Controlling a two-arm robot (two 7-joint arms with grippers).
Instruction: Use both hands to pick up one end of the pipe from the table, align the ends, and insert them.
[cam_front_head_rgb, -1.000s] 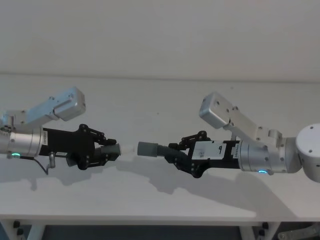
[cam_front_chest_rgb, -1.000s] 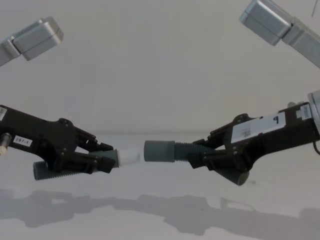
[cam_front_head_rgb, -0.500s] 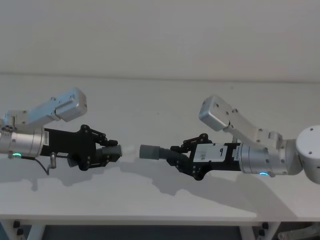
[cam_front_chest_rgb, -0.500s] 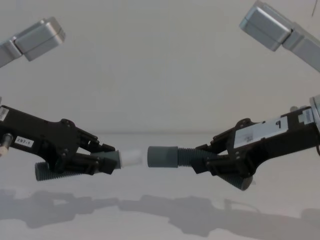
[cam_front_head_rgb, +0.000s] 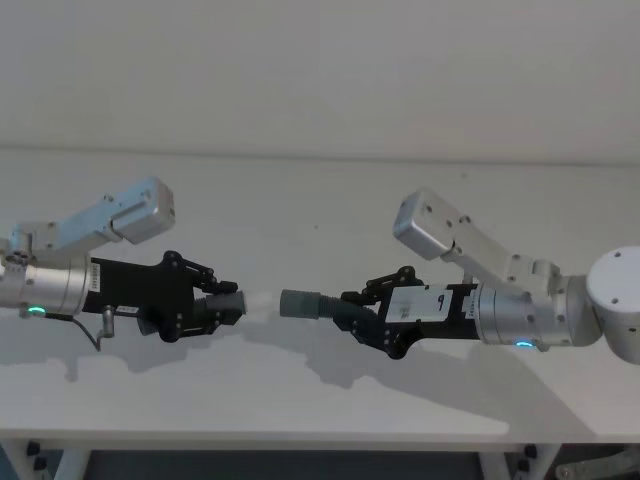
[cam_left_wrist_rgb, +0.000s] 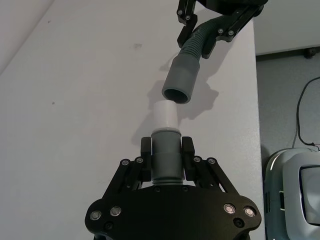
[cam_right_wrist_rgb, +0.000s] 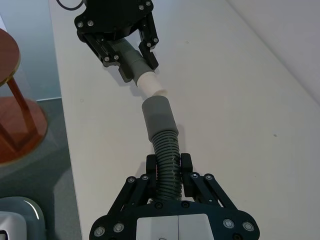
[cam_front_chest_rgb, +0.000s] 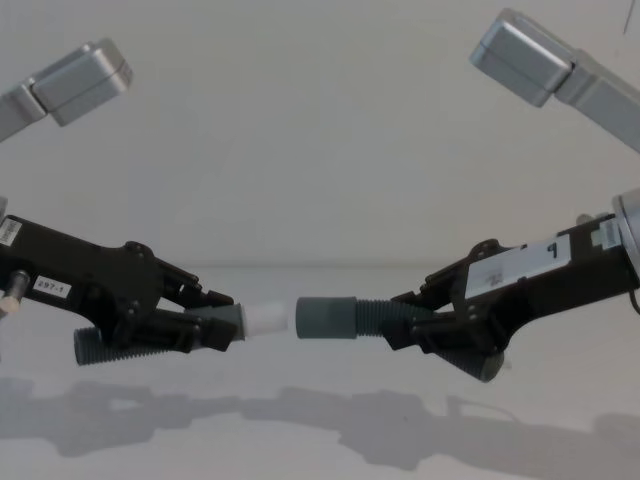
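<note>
- Table (cam_front_head_rgb: 300, 190): plain white surface under both arms; nothing lies on it, both hose pieces are held above it.
- Right gripper (cam_front_head_rgb: 362, 312): reaches in from the right, fingers pinching the ribbed part of the right hose (cam_front_chest_rgb: 385, 318), which is held clear of the table.
- Left gripper (cam_front_head_rgb: 205, 305): reaches in from the left, fingers pinching the left hose (cam_left_wrist_rgb: 165, 157) just behind its tip, also held off the table.
- Wide cuff (cam_front_chest_rgb: 325, 318): dark grey sleeve at the end of the right hose, open mouth facing the left gripper; the left wrist view shows its bore hollow.
- Pale end (cam_front_chest_rgb: 265, 319): narrow whitish tip of the left hose, pointing at the wide cuff, roughly in line with it, just beside the mouth with a small gap between them.
</note>
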